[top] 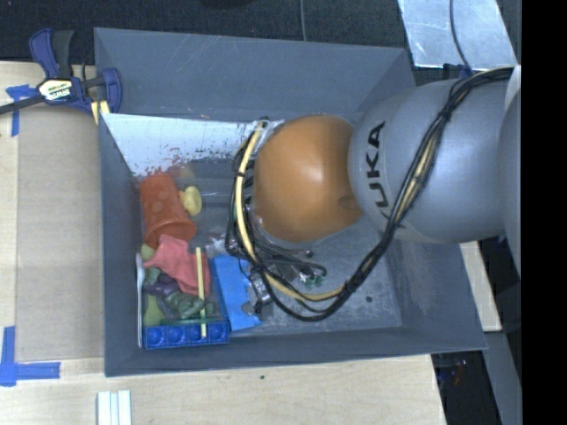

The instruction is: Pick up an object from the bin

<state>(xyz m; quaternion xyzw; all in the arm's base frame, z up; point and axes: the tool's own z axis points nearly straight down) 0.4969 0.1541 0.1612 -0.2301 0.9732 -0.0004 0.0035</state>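
A grey metal bin (115, 237) is seen from above. Against its left wall lies a heap of small things: an orange-red cup (164, 204) on its side at the top, a little yellow ball (191, 201) touching it, a crumpled pink rag (177, 259) below, green bits (173, 305) under that, and a blue studded brick (184, 336) along the near edge. Just right of the heap lies a flat blue block (232, 289), the thing nearest the claw (259, 292), which hangs low beside it. The robot's rounded orange cover (301, 180) hides most of the claw, so I cannot tell whether it is spread or pressed together. The grey arm (434, 175) reaches in from the right. A good grasp probably means centring over the block's narrow width, clear of rag and brick, before closing.
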